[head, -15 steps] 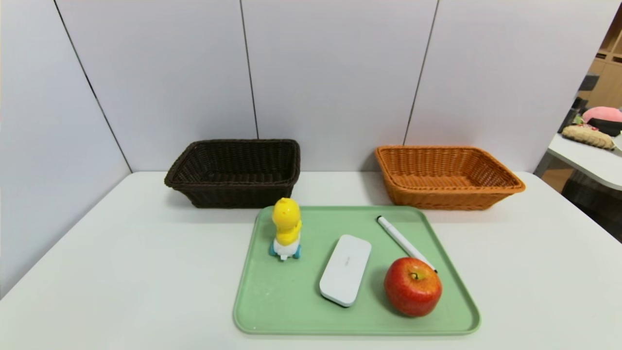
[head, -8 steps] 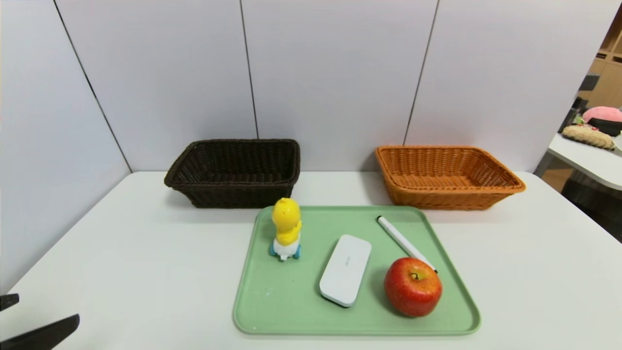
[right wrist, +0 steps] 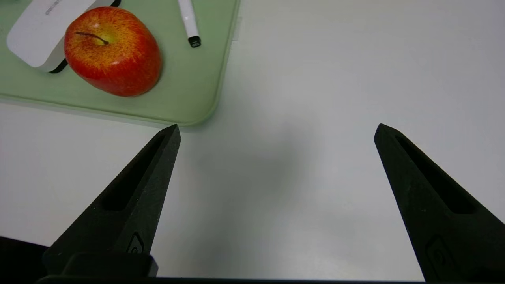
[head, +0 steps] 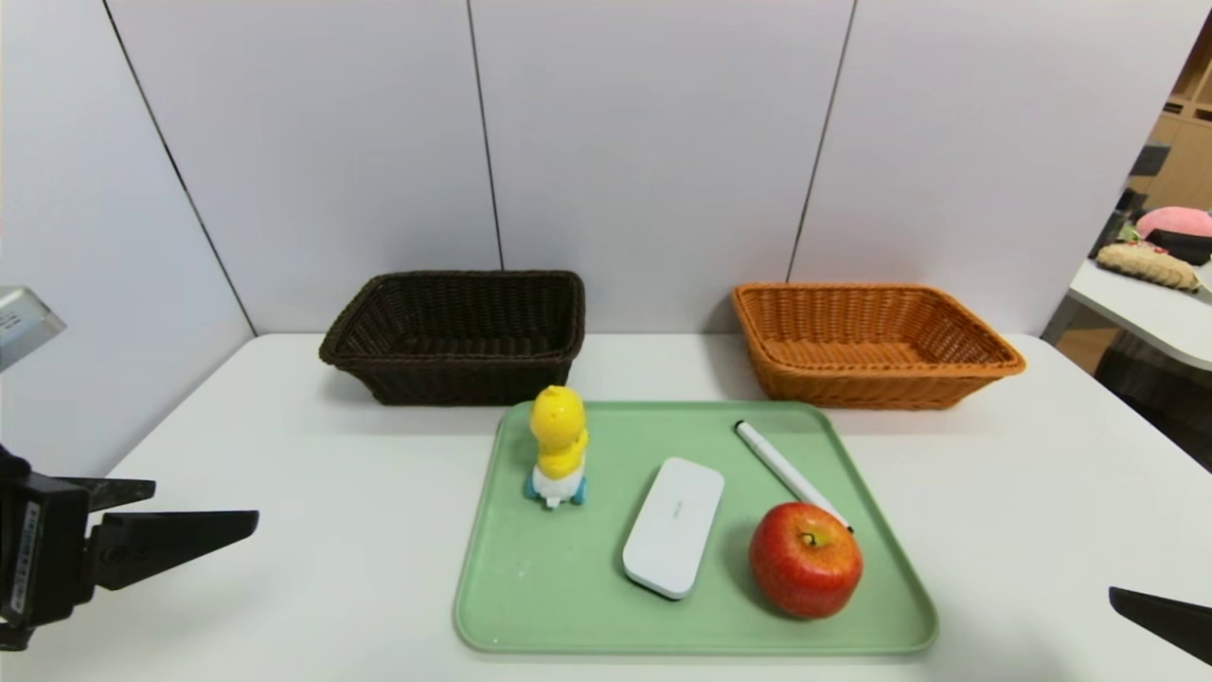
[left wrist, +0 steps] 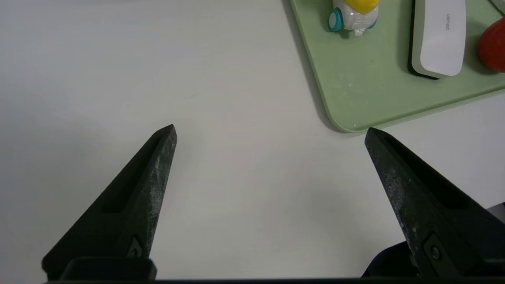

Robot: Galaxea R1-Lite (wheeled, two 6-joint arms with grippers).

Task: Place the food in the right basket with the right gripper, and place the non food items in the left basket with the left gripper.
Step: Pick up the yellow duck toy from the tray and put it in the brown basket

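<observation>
Both the left gripper [left wrist: 270, 132] and right gripper [right wrist: 276, 130], fingers wide and seemingly empty, flank the tray's [head: 568, 606] near corners, ready to sort.

head view high, wrists low, sharing tray [head: 530, 606]

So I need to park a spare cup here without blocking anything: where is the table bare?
Bare table lies left of the green tray, right of it toward the table edge, and between the dark basket and the orange basket. The tray is crowded: toy, white case, pen, apple.
</observation>
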